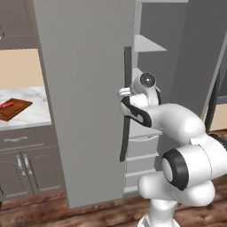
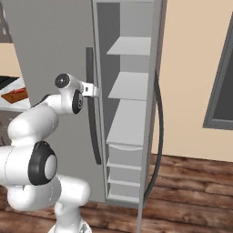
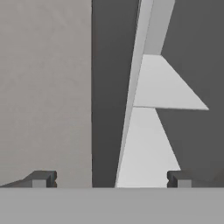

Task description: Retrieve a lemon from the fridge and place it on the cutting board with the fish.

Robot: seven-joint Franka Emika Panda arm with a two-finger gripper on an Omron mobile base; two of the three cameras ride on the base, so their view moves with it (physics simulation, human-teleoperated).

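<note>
A: Left base view?
B: Fridge (image 1: 84,97), right door ajar; board (image 1: 14,109) with fish (image 1: 6,106) far left.

A: Right base view?
B: Shelves (image 2: 129,86) bare; lemon unseen.

A: Hand view?
B: Gripper (image 3: 109,179) spread wide, empty. Retrieval and placing remain.

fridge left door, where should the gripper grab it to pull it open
Take the long dark vertical handle on the fridge's closed left door, about mid-height, where the open gripper already faces it. The bar runs upright along the door's inner edge, so come from the front, one finger each side of the bar. The right side is already open, showing bare shelves.
</note>
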